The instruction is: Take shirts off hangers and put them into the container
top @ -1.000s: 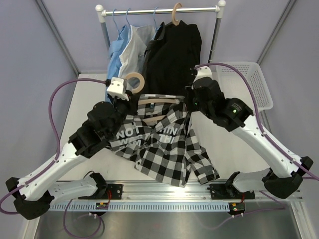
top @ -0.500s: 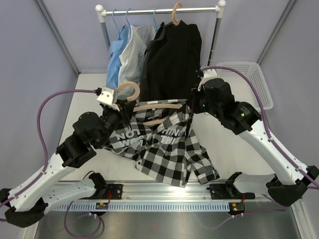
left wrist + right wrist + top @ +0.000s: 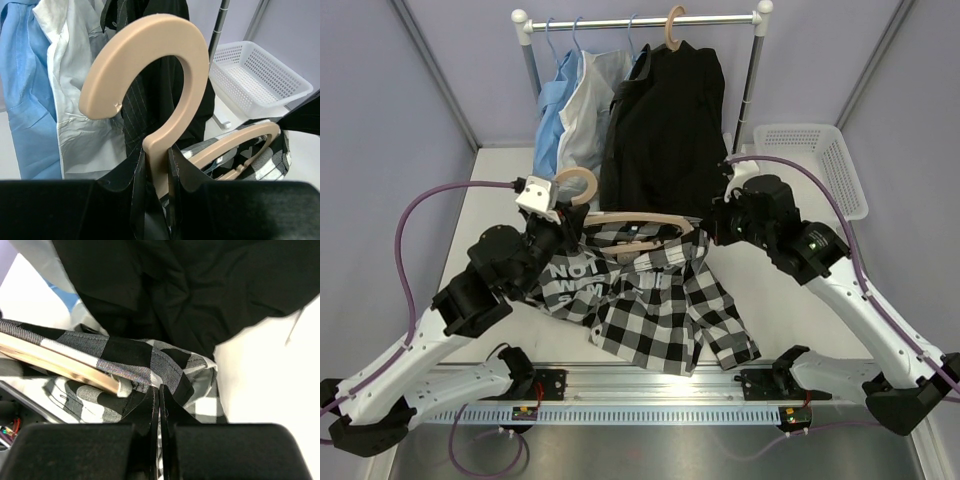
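Tan wood, thick and rigid, is what my left fingers (image 3: 122, 177) are pinching. They clamp the neck of the wooden hanger (image 3: 150, 75) just under its fat curved hook and hold it raised over the counter (image 3: 770, 285), in front of the rail (image 3: 640, 20). The checked shirt (image 3: 655, 305) sits on that hanger at the shoulders. Its body and tail drape down onto the counter between my two arms, with printed lettering showing on the left side. My right fingers (image 3: 147, 410) are pressed together on a fold of the checked cloth at the hanger's right end, near the shoulder. I judge the hanger the easy part: stiff, light, and its neck gives a sure hold that should not twist. The shirt is the opposite, soft and limp. I expect it to stretch, bunch and catch on the hanger's tip rather than slide. So the shoulder or collar edge is the place to pull from, peeling one side off before the other; a pinch lower down would only drag slack. The basket (image 3: 810, 165) stands at the far right of the counter, well apart from the checked shirt. The black shirt (image 3: 665, 120), white shirt (image 3: 588, 105) and light blue shirt (image 3: 552, 110) hang on the rail.
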